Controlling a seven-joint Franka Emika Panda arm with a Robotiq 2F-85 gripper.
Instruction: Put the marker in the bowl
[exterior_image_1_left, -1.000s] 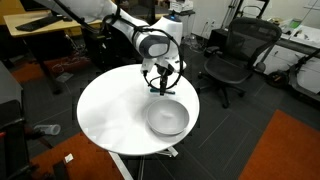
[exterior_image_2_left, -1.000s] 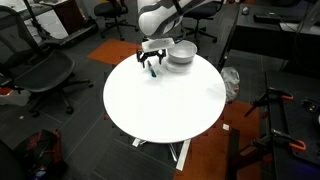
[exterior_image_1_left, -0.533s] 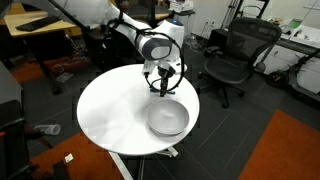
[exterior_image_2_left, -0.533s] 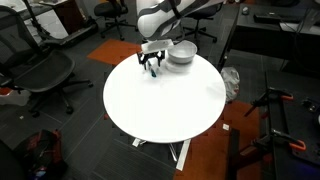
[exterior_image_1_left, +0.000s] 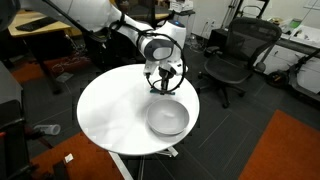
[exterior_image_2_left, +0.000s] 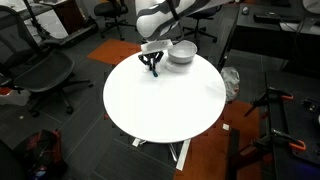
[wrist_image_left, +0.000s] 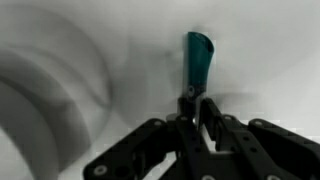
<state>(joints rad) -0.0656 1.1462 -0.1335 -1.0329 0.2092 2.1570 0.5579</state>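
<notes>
In the wrist view the marker (wrist_image_left: 198, 60) shows its teal end sticking out beyond my gripper (wrist_image_left: 196, 102), whose jaws are shut on its dark lower part. The grey bowl (wrist_image_left: 40, 95) curves along the left of that view. In both exterior views my gripper (exterior_image_1_left: 162, 88) (exterior_image_2_left: 153, 71) is down at the white table's surface, right beside the bowl (exterior_image_1_left: 167, 118) (exterior_image_2_left: 181, 53). The marker itself can be made out in the exterior views.
The round white table (exterior_image_1_left: 110, 115) (exterior_image_2_left: 165, 100) carries only the bowl, the marker and my arm. Black office chairs (exterior_image_1_left: 235, 55) (exterior_image_2_left: 40, 75) stand around it, and desks line the room's edge. An orange carpet patch (exterior_image_1_left: 290, 150) lies on the floor.
The jaws have gone from open to shut around the marker. The arm has stayed at the same spot beside the bowl.
</notes>
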